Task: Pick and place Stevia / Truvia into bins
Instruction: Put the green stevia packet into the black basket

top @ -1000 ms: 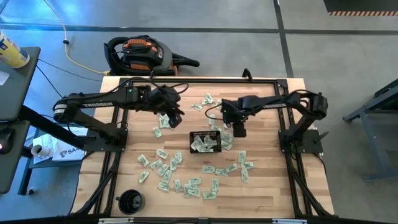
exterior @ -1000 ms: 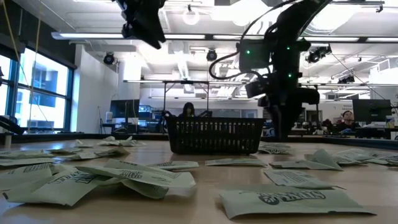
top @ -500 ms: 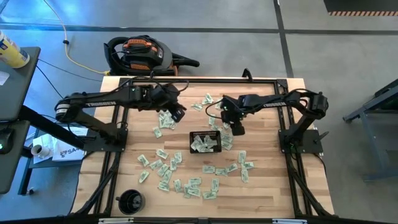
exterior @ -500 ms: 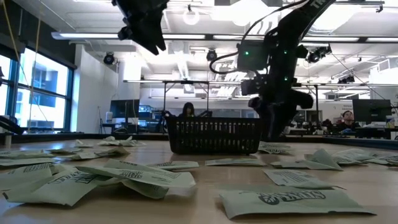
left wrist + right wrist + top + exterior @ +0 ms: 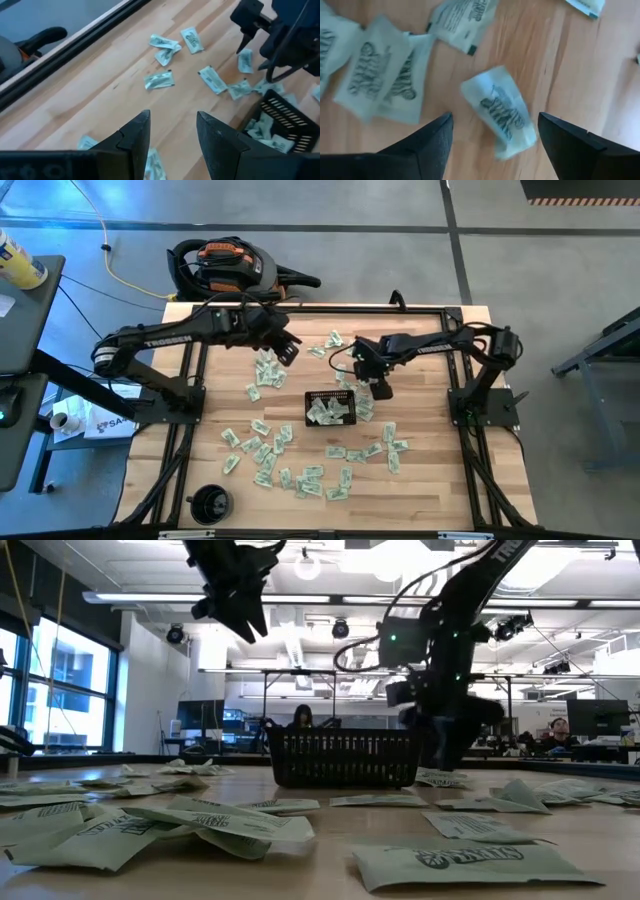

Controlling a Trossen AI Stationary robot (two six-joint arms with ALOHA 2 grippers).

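Right end effector [image 5: 492,137] spread wide, empty, over a loose packet [image 5: 502,112] on worktop [image 5: 430,480] beside tray [image 5: 331,409]. Left end effector [image 5: 172,135] spread, empty, raised w/ packets [image 5: 265,365] below.

Both dark arms reach inward over the table from opposite sides. The left arm stretches from its base at the left edge toward the far middle, elbow raised, wrist angled down. The left gripper [image 5: 285,352] hangs high above the surface, its two fingers [image 5: 131,137] parted with a clear gap between them and nothing held. The right arm folds from its base at the right edge, forearm running leftward, wrist bent down. The right gripper [image 5: 381,389] is low near the surface, its fingers [image 5: 427,141] spread wide apart and empty.
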